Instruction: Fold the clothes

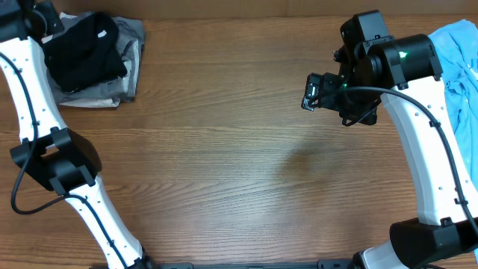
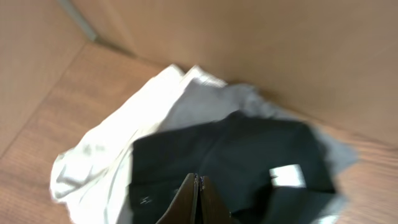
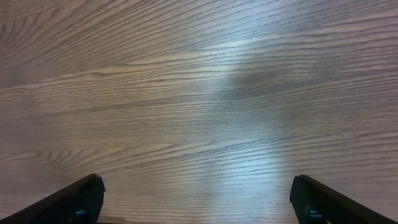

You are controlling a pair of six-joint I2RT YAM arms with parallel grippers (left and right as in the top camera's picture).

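Wooden table (image 1: pixel 224 149) lies below the hovering right tool (image 3: pixel 199 199), jaws wide.

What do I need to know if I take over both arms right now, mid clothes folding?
Left gripper: fingers shut over the black shirt; a pinch on fabric can't be confirmed.
Right gripper: fingers open, empty, above the table.
Black shirt lies folded on the grey and white garments, far-left corner. Light blue garment lies rumpled at the right edge.
Done: folded garments stacked in the far-left corner.
Left: fold the light blue garment.
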